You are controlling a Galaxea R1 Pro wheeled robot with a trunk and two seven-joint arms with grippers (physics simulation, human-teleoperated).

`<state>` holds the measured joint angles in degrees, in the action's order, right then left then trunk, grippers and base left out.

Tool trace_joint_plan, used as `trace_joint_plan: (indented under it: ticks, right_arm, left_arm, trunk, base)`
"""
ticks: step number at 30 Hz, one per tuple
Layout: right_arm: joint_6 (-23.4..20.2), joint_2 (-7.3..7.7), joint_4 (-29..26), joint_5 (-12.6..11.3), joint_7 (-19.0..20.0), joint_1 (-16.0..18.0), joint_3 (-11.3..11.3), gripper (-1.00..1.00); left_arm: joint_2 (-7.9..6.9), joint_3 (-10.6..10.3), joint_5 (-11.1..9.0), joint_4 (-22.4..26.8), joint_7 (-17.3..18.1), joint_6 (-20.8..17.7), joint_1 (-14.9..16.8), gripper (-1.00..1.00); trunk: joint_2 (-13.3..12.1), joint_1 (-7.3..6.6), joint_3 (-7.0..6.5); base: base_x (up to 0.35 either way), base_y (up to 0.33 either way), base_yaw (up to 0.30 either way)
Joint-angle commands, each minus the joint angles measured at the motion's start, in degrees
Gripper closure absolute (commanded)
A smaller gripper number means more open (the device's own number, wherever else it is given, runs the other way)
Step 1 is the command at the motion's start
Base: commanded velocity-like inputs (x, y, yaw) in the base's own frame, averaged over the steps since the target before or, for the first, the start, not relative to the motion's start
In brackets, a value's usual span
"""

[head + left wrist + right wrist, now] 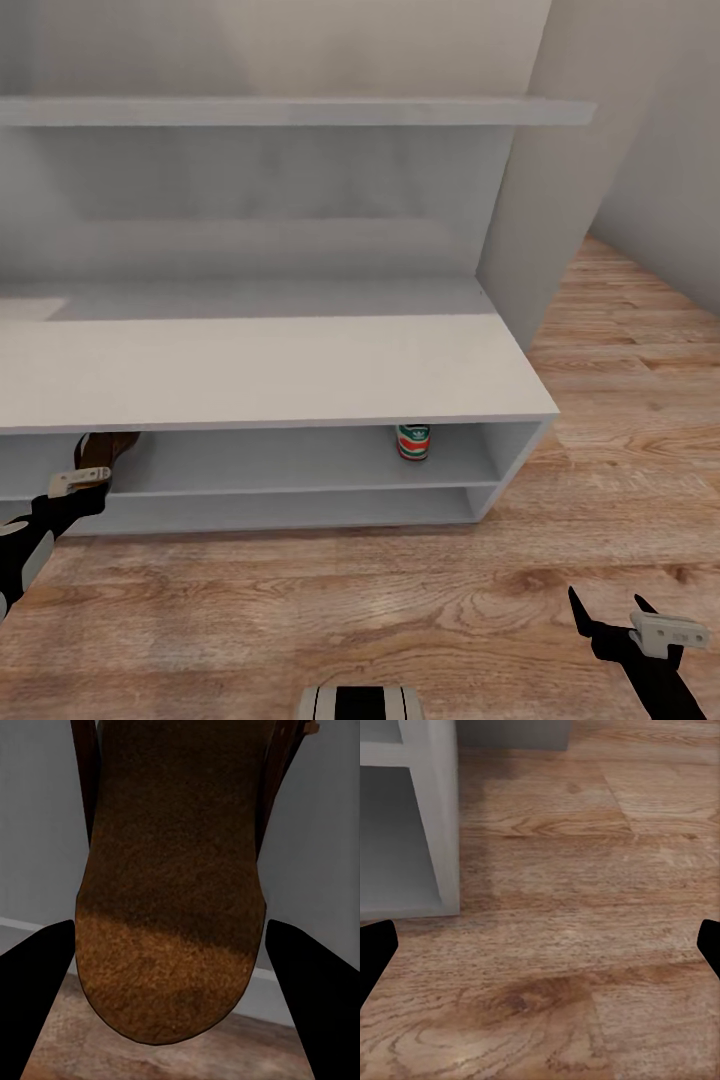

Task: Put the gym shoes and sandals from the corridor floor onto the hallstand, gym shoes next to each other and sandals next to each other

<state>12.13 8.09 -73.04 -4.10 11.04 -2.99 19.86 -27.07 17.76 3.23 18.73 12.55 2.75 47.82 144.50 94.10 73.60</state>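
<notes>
Left tool (92,462) of mine is at the far left end of the hallstand's (300,375) upper shelf, and a brown sandal (171,877) lies between its fingers (34,990), though I cannot tell whether they clamp it or merely flank it. One gym shoe (413,441) already stands heel-out on that same shelf near the hallstand's right end, while my right tool (610,613) hangs spread apart and empty above the corridor floor (350,610) in front of the hallstand's right corner. Judging from this, the sandal's heel overhangs the shelf's front lip, so letting go too soon or catching it while backing out could tip it onto the floor.
</notes>
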Motion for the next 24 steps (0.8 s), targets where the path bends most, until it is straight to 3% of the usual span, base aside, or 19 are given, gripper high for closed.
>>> trace_joint_plan:
  ticks: [1, 8, 24]
  right_arm:
    - [0.0, 0.00, 0.0, 0.0, 0.0, 0.0, 0.0, -1.00]
    - [0.0, 0.00, 0.0, 0.0, 0.0, 0.0, 0.0, -1.00]
    - [0.0, 0.00, 0.0, 0.0, 0.0, 0.0, 0.0, -1.00]
  left_arm:
    - [0.00, 0.0, 0.0, 0.0, 0.0, 0.0, 0.0, 1.00]
    - [0.00, 0.0, 0.0, 0.0, 0.0, 0.0, 0.0, 1.00]
    - [0.00, -0.1, 0.0, 0.0, 0.0, 0.0, 0.0, 1.00]
  trunk:
    - [0.0, 0.00, 0.00]
    - [0.0, 0.00, 0.00]
    - [0.0, 0.00, 0.00]
  base:
    - [0.000, 0.000, 0.000]
    - [0.012, 0.000, 0.000]
    - [0.122, 0.000, 0.000]
